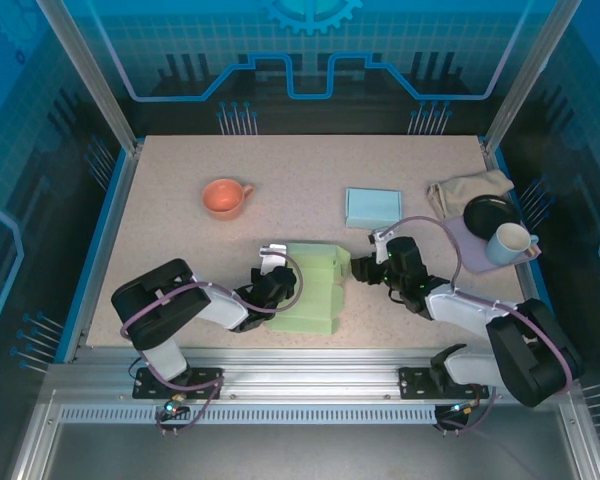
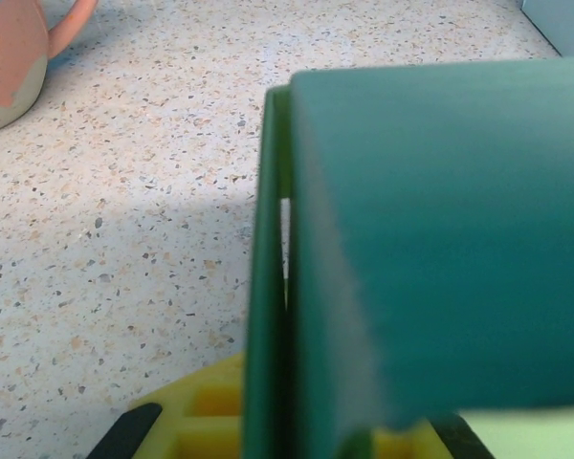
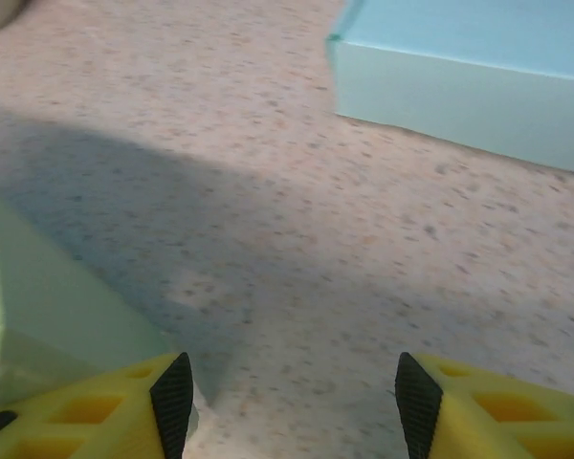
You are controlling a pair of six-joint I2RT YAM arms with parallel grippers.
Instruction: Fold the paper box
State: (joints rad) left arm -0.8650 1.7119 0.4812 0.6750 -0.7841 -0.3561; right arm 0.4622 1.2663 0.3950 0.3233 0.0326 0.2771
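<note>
- Box (image 1: 315,288) sits on the worktop (image 1: 300,170), toward its near edge, between both arms, partly formed.
- Left pincer (image 1: 286,285) is pressed together on a thin panel at the Box's left side.
- Right pincer (image 3: 287,402) is spread and empty, just beside the Box's right edge.
- Judged light, thin and bendy: it creases easily and slides readily. Best pinched at flap edges near fold lines, with the opposite side braced.

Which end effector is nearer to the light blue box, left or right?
Right. The right end effector is just on the near side of the light blue box. The left end effector is farther off, shut on the left edge of the green paper box.
</note>
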